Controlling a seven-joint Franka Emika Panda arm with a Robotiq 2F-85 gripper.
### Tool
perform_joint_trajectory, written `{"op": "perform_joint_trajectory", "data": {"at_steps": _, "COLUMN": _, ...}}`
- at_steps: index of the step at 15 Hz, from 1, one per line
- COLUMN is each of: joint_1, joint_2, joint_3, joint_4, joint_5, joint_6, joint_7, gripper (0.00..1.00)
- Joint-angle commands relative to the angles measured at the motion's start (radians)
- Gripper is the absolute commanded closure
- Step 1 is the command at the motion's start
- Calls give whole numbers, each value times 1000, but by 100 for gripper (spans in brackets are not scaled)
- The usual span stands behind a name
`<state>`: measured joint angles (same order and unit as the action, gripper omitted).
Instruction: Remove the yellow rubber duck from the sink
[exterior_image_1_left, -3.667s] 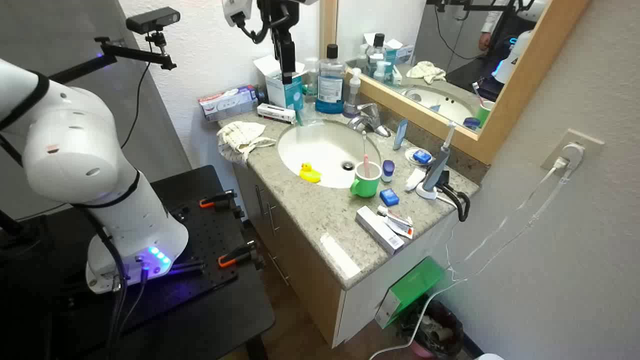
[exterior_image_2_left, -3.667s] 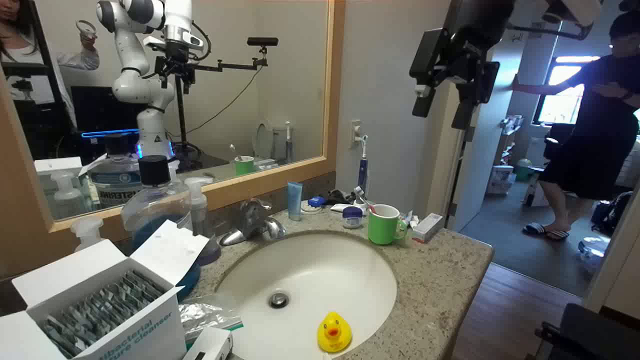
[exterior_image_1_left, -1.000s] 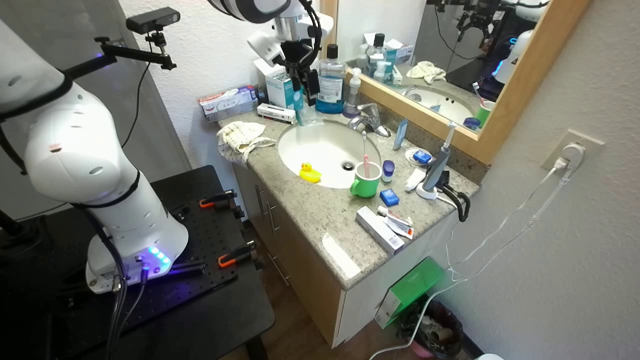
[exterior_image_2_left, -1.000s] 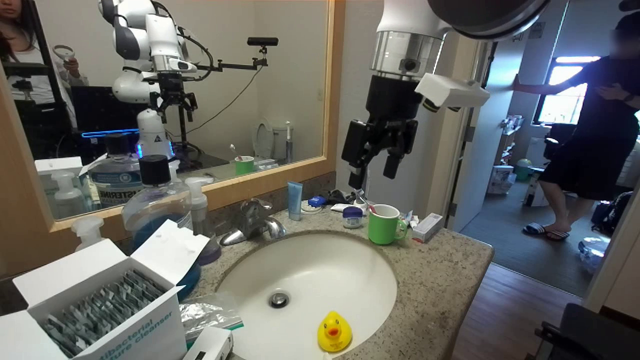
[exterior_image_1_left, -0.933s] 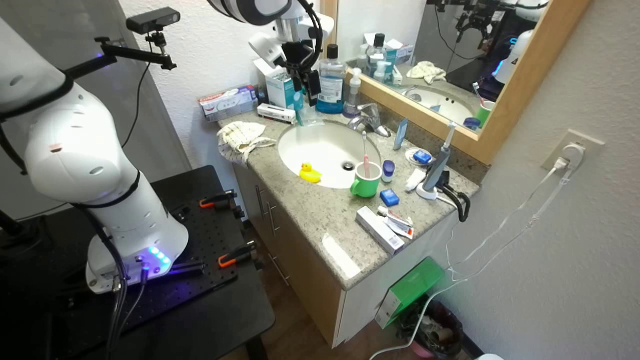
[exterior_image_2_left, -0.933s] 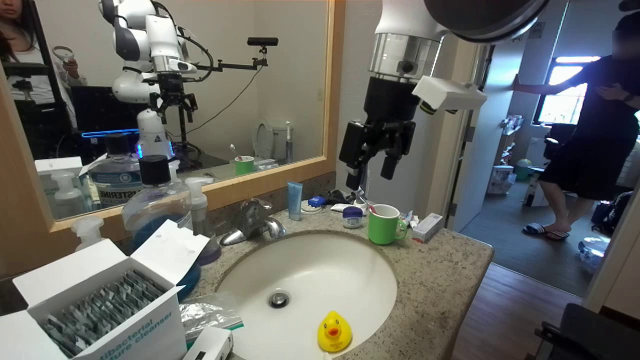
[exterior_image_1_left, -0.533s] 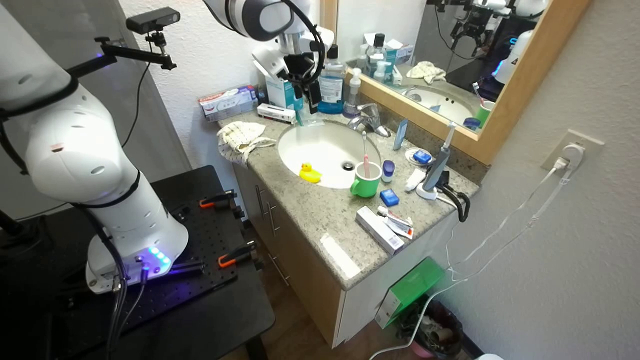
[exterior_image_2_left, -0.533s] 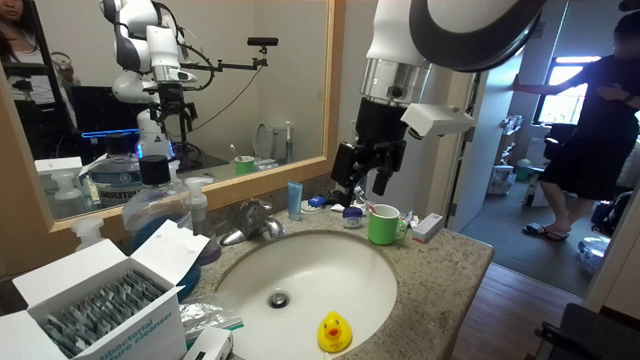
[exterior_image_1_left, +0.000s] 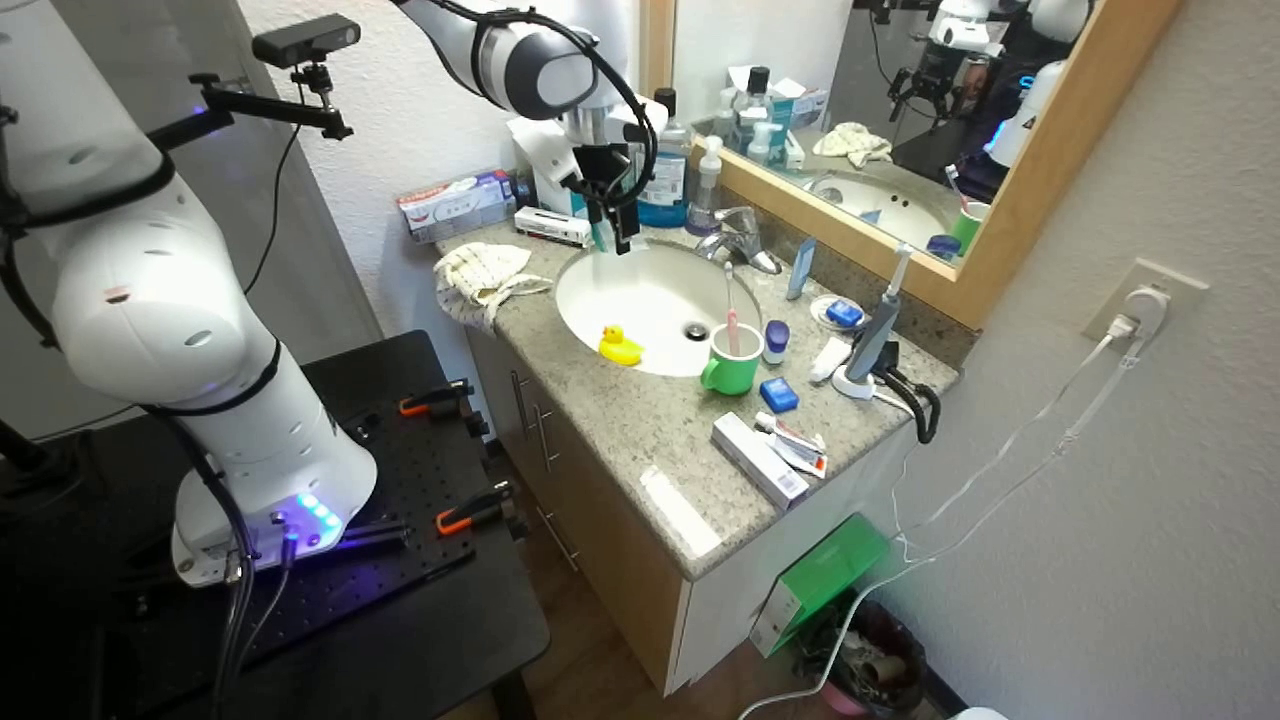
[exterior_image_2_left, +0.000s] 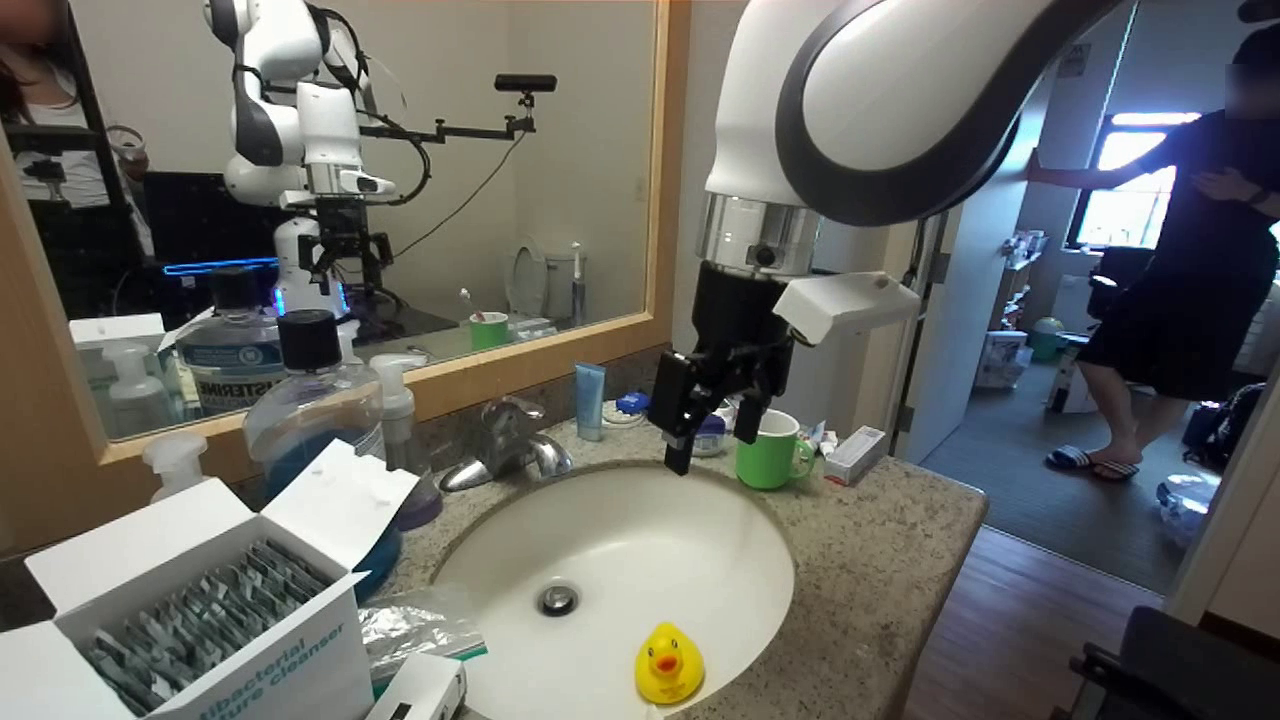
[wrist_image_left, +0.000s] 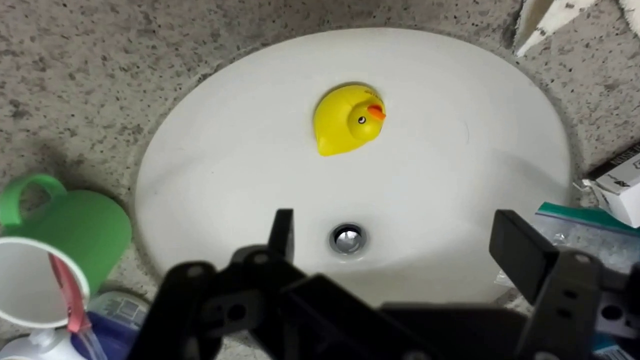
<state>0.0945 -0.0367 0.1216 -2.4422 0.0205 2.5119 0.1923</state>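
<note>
The yellow rubber duck (exterior_image_1_left: 620, 347) sits inside the white oval sink (exterior_image_1_left: 650, 285), near the side of the basin away from the faucet. In an exterior view the duck (exterior_image_2_left: 669, 665) is upright in the sink (exterior_image_2_left: 640, 540), its face towards that camera. My gripper (exterior_image_2_left: 712, 450) hangs above the basin, fingers pointing down, apart from the duck. In the wrist view the gripper (wrist_image_left: 392, 220) is open with nothing between its fingers. The duck (wrist_image_left: 342, 120) lies beyond the fingertips, its orange beak pointing right. The drain (wrist_image_left: 348, 239) shows between the fingers.
A green mug (exterior_image_2_left: 765, 462) with a toothbrush stands at the basin's edge. The chrome faucet (exterior_image_2_left: 505, 440), mouthwash bottle (exterior_image_2_left: 310, 420) and open white box (exterior_image_2_left: 210, 620) stand around the sink. A plastic bag (exterior_image_2_left: 415, 635) overlaps the rim. A mirror (exterior_image_2_left: 560, 250) is behind the faucet.
My gripper has come down from high above the counter to over the basin and is still open. The duck has not moved.
</note>
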Motion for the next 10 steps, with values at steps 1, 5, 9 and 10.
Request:
{"op": "perform_joint_trajectory", "data": {"at_steps": 1, "joint_1": 9, "joint_2": 77, "joint_3": 0, "joint_4": 40, "joint_5": 4, "joint_6": 30, "joint_7": 26, "gripper": 0}}
{"op": "perform_joint_trajectory", "data": {"at_steps": 5, "joint_1": 18, "joint_2": 140, "joint_3": -2, "joint_4": 59, "joint_5": 4, "joint_6": 56, "joint_7": 34, "gripper": 0}}
{"op": "perform_joint_trajectory", "data": {"at_steps": 9, "joint_1": 27, "joint_2": 197, "joint_3": -9, "joint_4": 71, "joint_5": -15, "joint_6": 65, "joint_7": 49, "gripper": 0}}
{"op": "perform_joint_trajectory", "data": {"at_steps": 10, "joint_1": 28, "joint_2": 209, "joint_3": -10, "joint_4": 72, "joint_5": -12, "joint_6": 65, "joint_7": 46, "gripper": 0}}
